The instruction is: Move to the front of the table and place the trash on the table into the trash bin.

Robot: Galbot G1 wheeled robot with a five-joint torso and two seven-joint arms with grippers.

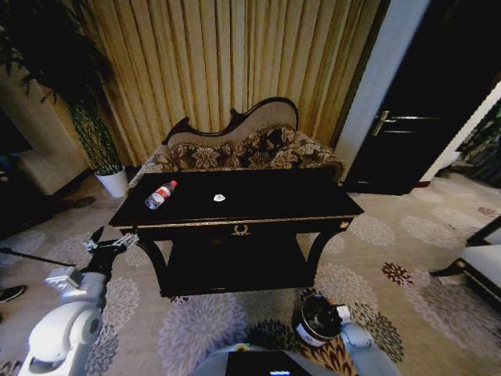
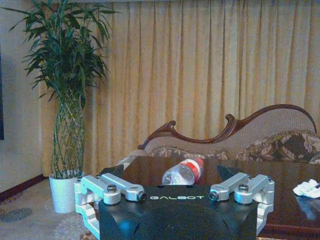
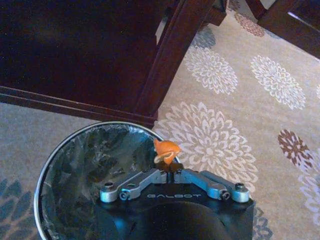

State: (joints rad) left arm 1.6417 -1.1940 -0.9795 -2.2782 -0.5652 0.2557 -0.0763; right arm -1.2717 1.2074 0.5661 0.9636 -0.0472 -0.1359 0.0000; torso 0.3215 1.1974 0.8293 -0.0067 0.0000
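Right gripper (image 3: 167,167) pinches the orange scrap (image 3: 166,150) over the bin (image 3: 55,155) rim; shift inward before releasing. Left gripper (image 2: 172,197) waits wide open near the bottle (image 2: 184,171)

The dark, near-black wooden console table with gold edge trim (image 1: 258,222) carries a clear plastic bottle with a red label (image 1: 160,194) lying on its side near its left end, and a small white crumpled scrap (image 1: 219,197) near the middle.
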